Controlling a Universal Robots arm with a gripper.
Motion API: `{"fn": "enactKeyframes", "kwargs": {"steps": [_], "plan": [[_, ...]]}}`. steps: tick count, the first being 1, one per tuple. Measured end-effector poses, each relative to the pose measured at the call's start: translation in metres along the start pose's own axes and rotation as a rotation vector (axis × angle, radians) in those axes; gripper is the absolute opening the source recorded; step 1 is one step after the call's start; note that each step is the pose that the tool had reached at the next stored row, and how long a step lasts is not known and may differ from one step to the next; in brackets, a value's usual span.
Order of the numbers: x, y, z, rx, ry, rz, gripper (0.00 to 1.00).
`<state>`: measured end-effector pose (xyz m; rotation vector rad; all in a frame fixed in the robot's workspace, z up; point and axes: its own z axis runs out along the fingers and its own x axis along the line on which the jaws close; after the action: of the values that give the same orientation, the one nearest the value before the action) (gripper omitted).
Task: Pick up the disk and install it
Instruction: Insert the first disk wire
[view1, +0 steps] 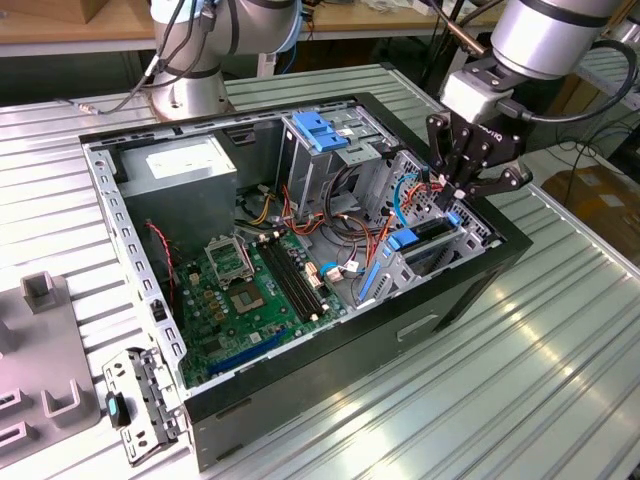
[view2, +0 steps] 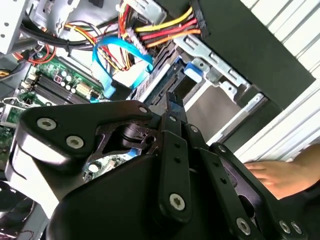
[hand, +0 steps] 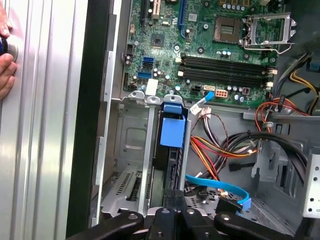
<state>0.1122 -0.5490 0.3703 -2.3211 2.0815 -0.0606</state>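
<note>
Your gripper (view1: 453, 203) hangs straight down over the cage (view1: 478, 238), which stands against the case (view1: 300, 400) wall on the exterior view's right, near that corner. It comes from above because the cage's slots open upward and the wall leaves no way in from the side. The fingers are drawn narrow. In the second wrist view they meet on a bit of blue at the disk's upper end, but they are closed too far to be pinching it.

The disk (view1: 425, 232) stands on edge in a cage slot and is already well down between the metal dividers. Held by the cage, it stays in line with the slot and clear of the red, yellow and blue cables (hand: 220, 150) bunched just beside the cage.

It is a flat, dark slab with bright blue plastic rails along its sides and a blue plate at one end. It looks stiff, and the slot guides it.

A hand (hand: 5, 55) rests on the table (view1: 560, 350) beside the case.
</note>
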Motion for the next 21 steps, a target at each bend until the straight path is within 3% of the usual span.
{"fn": "enactKeyframes", "kwargs": {"steps": [4, 6, 10, 12, 14, 18, 20, 21], "plan": [[-0.0073, -0.0111, 0.0004, 0.0001, -0.0002, -0.007, 0.11], [-0.0073, -0.0124, 0.0004, 0.0003, -0.0010, -0.028, 0.11], [-0.0070, -0.0150, 0.0006, 0.0014, -0.0050, -0.115, 0.11], [-0.0086, -0.0206, 0.0008, 0.0015, -0.0052, -0.119, 0.11], [-0.0109, -0.0237, 0.0007, -0.0027, -0.0051, -0.120, 0.11], [-0.0120, -0.0250, -0.0001, -0.0051, -0.0064, -0.154, 0.11], [-0.0119, -0.0265, -0.0027, -0.0165, -0.0091, -0.168, 0.11], [-0.0119, -0.0272, -0.0048, -0.0257, -0.0108, -0.172, 0.11]]}}
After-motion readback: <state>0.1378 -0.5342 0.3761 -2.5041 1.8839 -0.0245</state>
